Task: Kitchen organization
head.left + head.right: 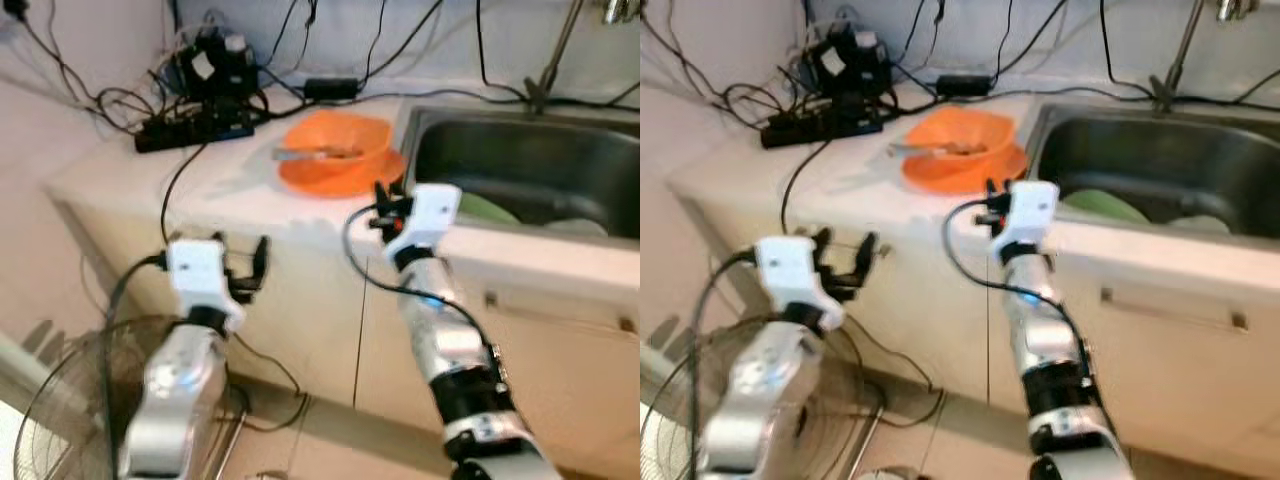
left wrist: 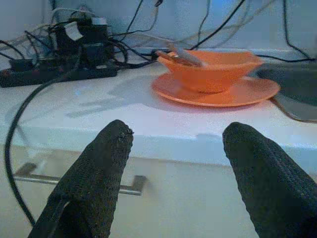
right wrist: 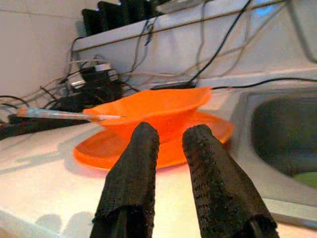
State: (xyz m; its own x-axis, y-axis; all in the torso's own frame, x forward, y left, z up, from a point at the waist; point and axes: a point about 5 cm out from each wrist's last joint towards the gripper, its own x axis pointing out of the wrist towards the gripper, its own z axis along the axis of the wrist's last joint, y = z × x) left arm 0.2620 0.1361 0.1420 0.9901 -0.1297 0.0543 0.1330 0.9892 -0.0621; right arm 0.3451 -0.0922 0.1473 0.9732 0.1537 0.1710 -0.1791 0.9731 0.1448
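Note:
An orange bowl (image 1: 335, 138) sits on an orange plate (image 1: 345, 180) on the white counter, next to the sink (image 1: 470, 150). A utensil (image 1: 315, 153) lies across the bowl. My right gripper (image 1: 390, 197) is at the counter's front edge just in front of the plate, its fingers (image 3: 133, 168) close together with nothing between them. My left gripper (image 1: 243, 262) hangs lower and to the left, before the cabinet front, open and empty. In the left wrist view the bowl (image 2: 213, 69) stands beyond the wide-apart fingers (image 2: 104, 163).
A black power strip (image 1: 190, 133) and tangled cables crowd the counter's back left. A green dish (image 1: 485, 208) and other dishes lie in the sink under the faucet (image 1: 555, 50). A wire fan (image 1: 60, 400) stands on the floor at lower left. Cabinet handles (image 1: 1170, 307) run along the front.

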